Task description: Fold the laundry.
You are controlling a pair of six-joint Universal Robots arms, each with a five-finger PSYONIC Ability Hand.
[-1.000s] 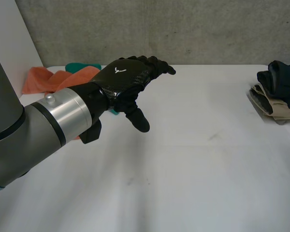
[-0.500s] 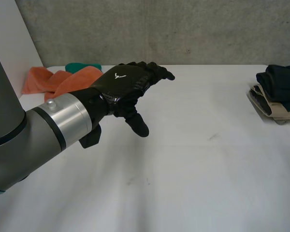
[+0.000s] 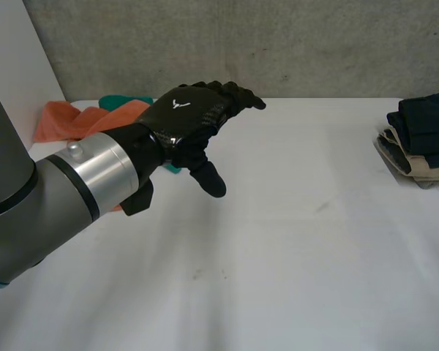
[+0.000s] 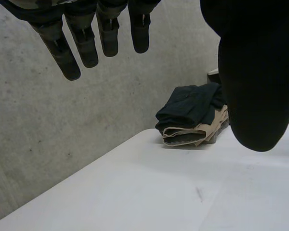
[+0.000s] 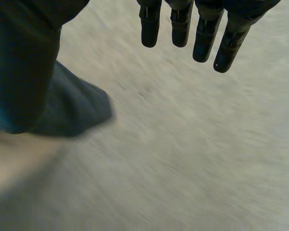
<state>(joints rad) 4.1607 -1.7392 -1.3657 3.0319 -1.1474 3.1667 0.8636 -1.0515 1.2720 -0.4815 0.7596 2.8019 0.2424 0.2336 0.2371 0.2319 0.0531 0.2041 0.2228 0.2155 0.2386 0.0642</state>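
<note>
Fingers point(image 4: 60, 48) of the left hand point(image 3: 184, 118) were stretched out nearly straight and slightly spread, the thumb set apart from them, and they held nothing. The hand hung above the white bench point(image 3: 293, 278), over its far left part. Behind the hand an orange cloth point(image 3: 62, 121) lay crumpled at the bench's far left corner, with a teal cloth point(image 3: 121, 100) touching it on the wall side. At the bench's right edge sat a folded stack point(image 3: 421, 142), a dark navy garment on top of beige ones. In the left wrist view that stack lay well beyond the fingertips, close to the concrete wall point(image 4: 62, 134). The right hand point(image 5: 24, 57) also had its fingers point(image 5: 180, 26) straight and empty, above a pale surface. A dark blue shape point(image 5: 74, 108) lay beside its thumb, too blurred to name.
</note>
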